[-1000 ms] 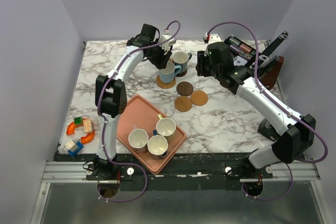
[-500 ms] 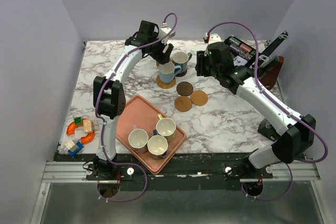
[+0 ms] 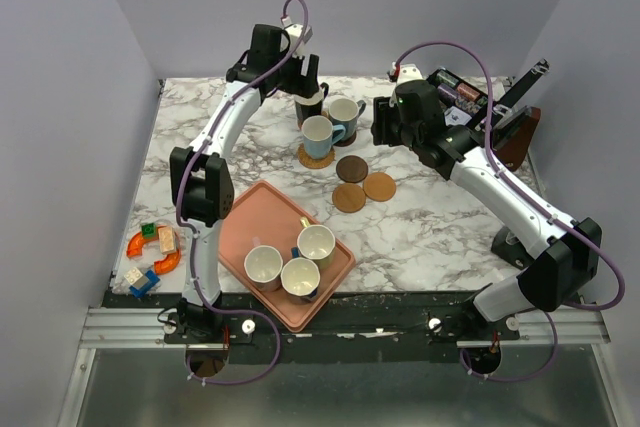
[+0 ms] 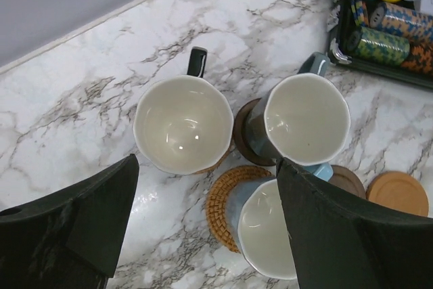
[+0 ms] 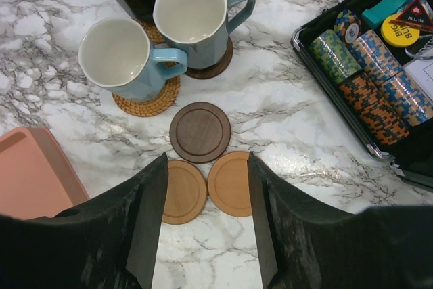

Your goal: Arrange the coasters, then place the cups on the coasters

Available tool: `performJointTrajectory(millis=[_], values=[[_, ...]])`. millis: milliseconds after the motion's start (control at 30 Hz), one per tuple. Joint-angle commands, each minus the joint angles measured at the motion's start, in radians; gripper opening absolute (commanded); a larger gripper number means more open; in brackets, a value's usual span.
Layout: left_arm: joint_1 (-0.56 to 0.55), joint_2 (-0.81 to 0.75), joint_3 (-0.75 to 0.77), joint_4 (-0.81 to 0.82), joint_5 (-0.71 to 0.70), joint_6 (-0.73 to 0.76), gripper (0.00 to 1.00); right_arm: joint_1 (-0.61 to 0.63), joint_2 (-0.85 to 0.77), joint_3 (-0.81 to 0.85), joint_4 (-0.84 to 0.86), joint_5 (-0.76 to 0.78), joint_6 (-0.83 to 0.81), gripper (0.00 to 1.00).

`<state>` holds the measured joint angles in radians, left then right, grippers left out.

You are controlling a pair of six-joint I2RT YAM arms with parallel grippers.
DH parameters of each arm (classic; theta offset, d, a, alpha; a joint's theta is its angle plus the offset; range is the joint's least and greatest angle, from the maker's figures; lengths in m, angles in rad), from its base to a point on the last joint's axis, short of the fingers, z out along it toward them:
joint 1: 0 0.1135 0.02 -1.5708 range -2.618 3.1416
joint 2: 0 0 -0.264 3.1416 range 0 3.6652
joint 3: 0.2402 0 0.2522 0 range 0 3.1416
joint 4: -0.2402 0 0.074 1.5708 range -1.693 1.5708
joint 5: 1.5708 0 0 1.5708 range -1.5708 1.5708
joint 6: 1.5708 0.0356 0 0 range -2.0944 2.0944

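- Top external: three cups [image 3: 320,134] stand on coasters [image 3: 314,159] at the desk's [image 3: 200,137] back. Three bare coasters [image 3: 352,168] lie beside them, and three cups sit in the tray [image 3: 243,209]. Judged half done.
- Left wrist: left tool [image 4: 203,167] spread apart, empty, above the black cup [image 4: 183,123].
- Right wrist: right tool [image 5: 206,160] apart, empty, over the bare coasters.

We logged the left arm [image 3: 222,127] and right arm [image 3: 500,192]: white links, black joint housings [image 3: 198,187], looping purple cables [image 3: 440,45], matte black tool fingers [image 4: 81,228].
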<state>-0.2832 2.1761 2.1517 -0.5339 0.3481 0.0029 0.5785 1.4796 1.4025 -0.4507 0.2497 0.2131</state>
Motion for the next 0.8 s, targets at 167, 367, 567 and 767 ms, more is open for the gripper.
performJointTrajectory(millis=[167,367,567,767], values=[[0.003,-0.252,-0.315,0.153,-0.333,-0.241,0.88,-0.003,-0.022,-0.013,-0.011,0.026,0.016,0.61],[0.003,-0.455,-0.562,0.174,-0.353,-0.25,0.88,-0.003,-0.019,-0.013,-0.02,-0.047,-0.027,0.66],[0.003,-0.643,-0.858,0.199,-0.25,-0.233,0.87,0.03,0.019,-0.007,-0.046,-0.416,-0.202,0.65],[0.001,-0.78,-1.039,0.186,-0.311,-0.248,0.87,0.17,0.094,0.029,-0.16,-0.544,-0.294,0.61]])
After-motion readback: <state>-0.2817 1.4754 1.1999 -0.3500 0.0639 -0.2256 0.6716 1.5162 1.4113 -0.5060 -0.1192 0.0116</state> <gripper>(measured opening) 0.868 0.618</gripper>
